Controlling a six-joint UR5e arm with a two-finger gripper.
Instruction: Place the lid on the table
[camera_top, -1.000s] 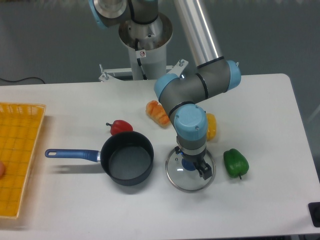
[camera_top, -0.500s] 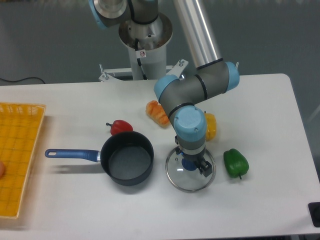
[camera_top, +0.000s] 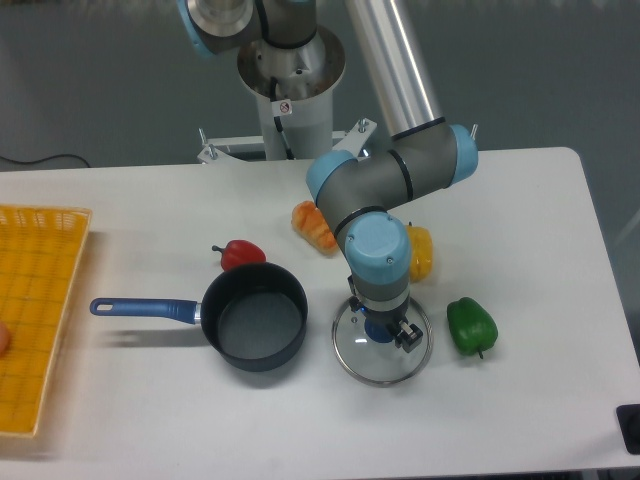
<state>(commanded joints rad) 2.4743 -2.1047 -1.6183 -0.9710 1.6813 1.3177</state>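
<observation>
The round glass lid (camera_top: 358, 352) with a thin metal rim lies flat on the white table (camera_top: 520, 220), just right of the dark saucepan (camera_top: 255, 317). Its blue knob (camera_top: 377, 329) shows between my fingers. My gripper (camera_top: 381, 321) hangs straight down over the lid's centre. One fingertip (camera_top: 407, 339) stands at the knob's lower right and the other at its upper left, both apart from the knob, so the gripper is open. The wrist hides the far part of the lid.
A green pepper (camera_top: 471, 325) lies right of the lid, a yellow pepper (camera_top: 421, 252) behind my wrist, an orange vegetable (camera_top: 313, 224) further back. A red pepper (camera_top: 239, 254) sits behind the pan. The pan's blue handle (camera_top: 143, 308) points left toward a yellow mesh tray (camera_top: 35, 310).
My wrist and gripper have barely moved in the image. The lid has stayed where it lies on the table.
</observation>
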